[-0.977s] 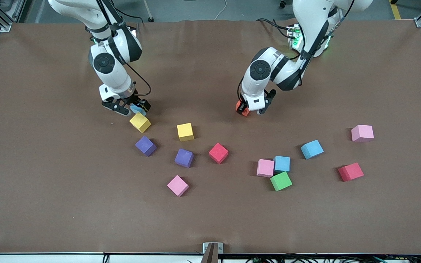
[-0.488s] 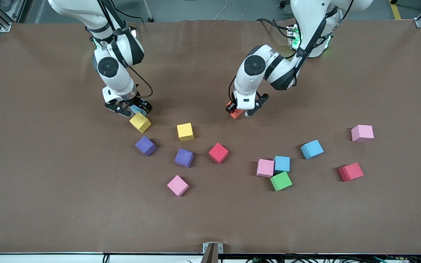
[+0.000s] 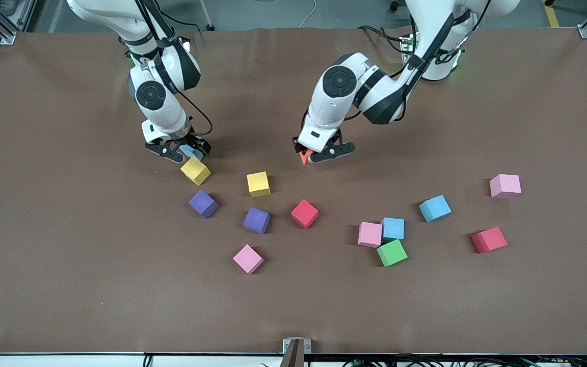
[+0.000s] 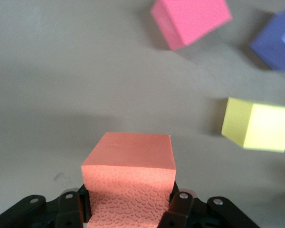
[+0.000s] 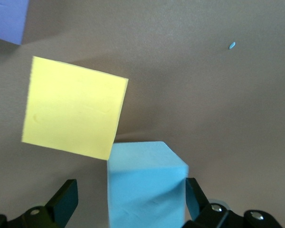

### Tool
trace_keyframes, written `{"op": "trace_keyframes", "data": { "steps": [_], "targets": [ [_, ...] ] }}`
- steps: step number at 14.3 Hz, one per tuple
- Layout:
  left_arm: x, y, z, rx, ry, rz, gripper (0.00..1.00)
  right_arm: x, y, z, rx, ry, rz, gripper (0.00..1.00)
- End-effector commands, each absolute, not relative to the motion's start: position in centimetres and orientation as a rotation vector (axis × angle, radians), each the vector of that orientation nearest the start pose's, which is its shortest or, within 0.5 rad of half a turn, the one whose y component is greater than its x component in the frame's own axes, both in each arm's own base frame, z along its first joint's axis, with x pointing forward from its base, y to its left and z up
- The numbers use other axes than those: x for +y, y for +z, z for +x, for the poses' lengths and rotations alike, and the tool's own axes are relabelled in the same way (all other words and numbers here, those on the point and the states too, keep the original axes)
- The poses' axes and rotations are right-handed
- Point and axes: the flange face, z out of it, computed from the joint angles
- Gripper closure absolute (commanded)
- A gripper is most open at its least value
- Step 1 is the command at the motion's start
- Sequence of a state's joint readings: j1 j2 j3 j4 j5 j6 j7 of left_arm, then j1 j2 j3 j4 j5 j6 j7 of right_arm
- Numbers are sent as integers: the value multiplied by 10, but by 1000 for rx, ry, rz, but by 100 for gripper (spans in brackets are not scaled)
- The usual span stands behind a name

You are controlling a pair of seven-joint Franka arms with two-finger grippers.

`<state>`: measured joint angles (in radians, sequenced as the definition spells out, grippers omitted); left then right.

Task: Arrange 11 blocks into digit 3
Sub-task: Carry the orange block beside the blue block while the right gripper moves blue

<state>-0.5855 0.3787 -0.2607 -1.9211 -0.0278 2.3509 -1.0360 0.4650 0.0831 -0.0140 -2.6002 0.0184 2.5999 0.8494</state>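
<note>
- Two grippers work the upper table. The left gripper (image 3: 315, 156) is clamped on the orange block (image 4: 129, 183) and has shifted toward the right arm's end, over bare brown table (image 3: 426, 306), with a red block at six o'clock.
- The right gripper (image 5: 128, 202) stands spread around a blue block (image 5: 145, 183), a gap on one side, seen from its wrist and from the front, touching the yellow block (image 3: 195, 171) corner to corner.

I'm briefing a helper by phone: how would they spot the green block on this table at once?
Start from the left gripper, shut on the orange block over the table's middle, then look nearer the front camera, toward the left arm's end. There three cubes huddle together: a pink block, a blue block and the green block. It is the nearest of the three and the table's only green cube.
</note>
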Motion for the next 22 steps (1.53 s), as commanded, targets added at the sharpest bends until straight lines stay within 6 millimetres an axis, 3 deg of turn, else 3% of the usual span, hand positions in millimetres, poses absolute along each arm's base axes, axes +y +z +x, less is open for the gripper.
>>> {"op": "trace_keyframes", "data": {
  "steps": [1, 3, 7, 10, 12, 15, 17, 19, 22],
  "targets": [
    [-489, 292, 420, -53, 43, -3201, 91, 186, 232, 387, 642, 105, -3103, 0],
    [-500, 279, 407, 216, 16, -3159, 91, 184, 233, 389, 613, 102, -3106, 0],
    [-512, 257, 389, 307, 53, -3134, 89, 183, 231, 389, 615, 85, -3100, 0],
    [-527, 235, 374, 303, 94, -3124, 86, 183, 224, 390, 619, 75, -3095, 0],
    [-545, 222, 363, 177, 107, -3128, 86, 182, 213, 391, 622, 63, -3092, 0],
    [-543, 213, 358, 153, 115, -3104, 84, 181, 195, 390, 625, 49, -3088, 0],
    [-541, 205, 355, 125, 126, -3092, 84, 181, 194, 389, 628, 58, -3092, 0],
    [-537, 200, 353, 30, 133, -3081, 82, 178, 194, 388, 638, 71, -3095, 10],
    [-532, 198, 348, 29, 136, -3066, 82, 177, 197, 386, 655, 108, -3106, 26]
  ]
}}
